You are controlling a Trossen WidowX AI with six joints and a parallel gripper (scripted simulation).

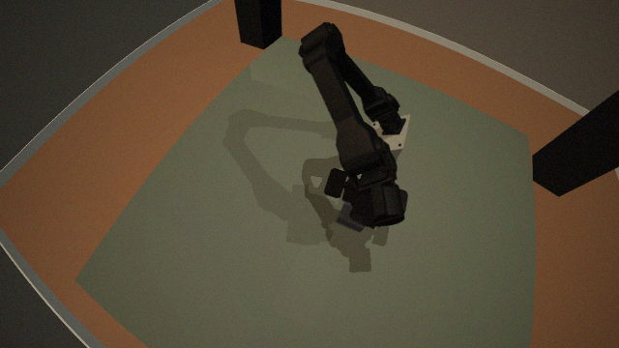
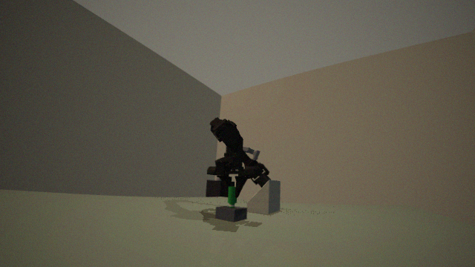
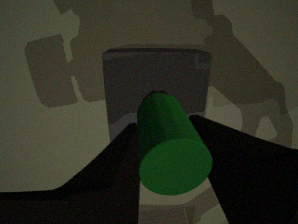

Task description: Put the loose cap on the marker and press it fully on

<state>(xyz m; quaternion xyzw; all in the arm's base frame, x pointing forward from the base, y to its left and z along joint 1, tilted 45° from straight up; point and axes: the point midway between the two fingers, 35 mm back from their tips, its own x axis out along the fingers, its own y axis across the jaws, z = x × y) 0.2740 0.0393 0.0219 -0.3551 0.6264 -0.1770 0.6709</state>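
The green cap is upright between the fingers of my gripper, which is shut on it. The cap stands over the dark grey holder block, in line with the marker. A short pale piece of the marker shows between the cap's lower end and the block. The cap covers the rest of the marker, so how far down it sits cannot be told. In the top view the arm hides the cap and the fingertips.
A pale wedge-shaped block stands beside the arm, close to the holder block in the exterior view. A dark box is behind the arm. Black posts stand at the mat's far and right edges.
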